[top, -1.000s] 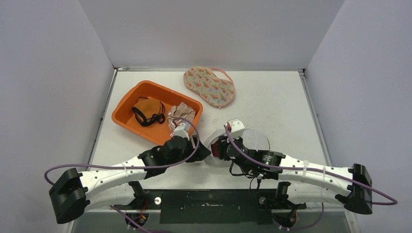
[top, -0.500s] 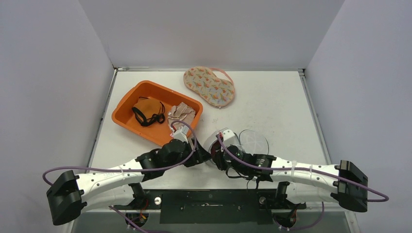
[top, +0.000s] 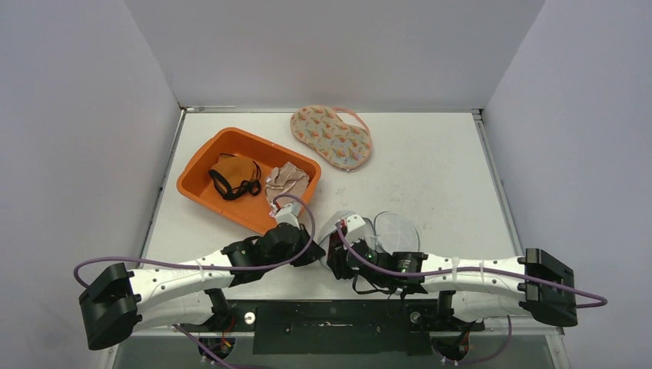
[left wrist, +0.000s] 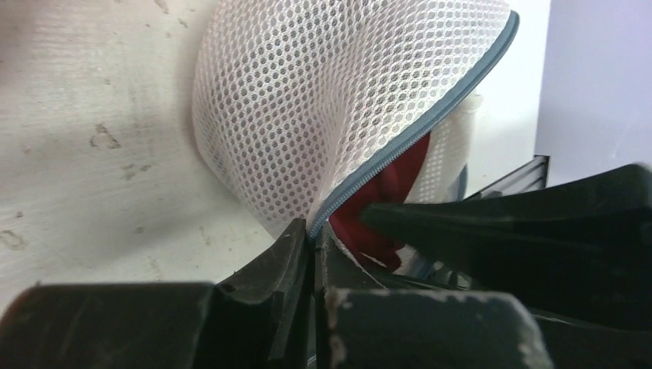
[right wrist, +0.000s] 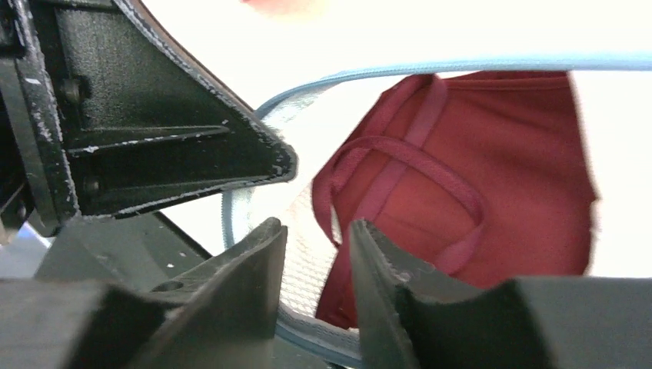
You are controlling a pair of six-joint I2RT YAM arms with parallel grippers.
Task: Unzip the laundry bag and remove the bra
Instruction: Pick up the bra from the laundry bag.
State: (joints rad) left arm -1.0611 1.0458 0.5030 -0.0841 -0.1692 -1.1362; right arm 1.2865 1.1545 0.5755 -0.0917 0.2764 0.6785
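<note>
- laundry bag (left wrist: 323, 115): white honeycomb mesh, grey-blue zip
- bra (right wrist: 477, 200): dark red
- tray (top: 194, 171): orange
- cloth pouch (top: 332, 137) near the far edge of the white table (top: 438, 169): pale, with an orange-and-green print and pink trim

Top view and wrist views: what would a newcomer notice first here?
The bright orange tray at the table's left stands out first, with a patterned fabric piece behind it near the back wall. Near the arm bases, the left gripper is shut on the zipper edge of the white mesh laundry bag, and a red bra shows inside it.
</note>
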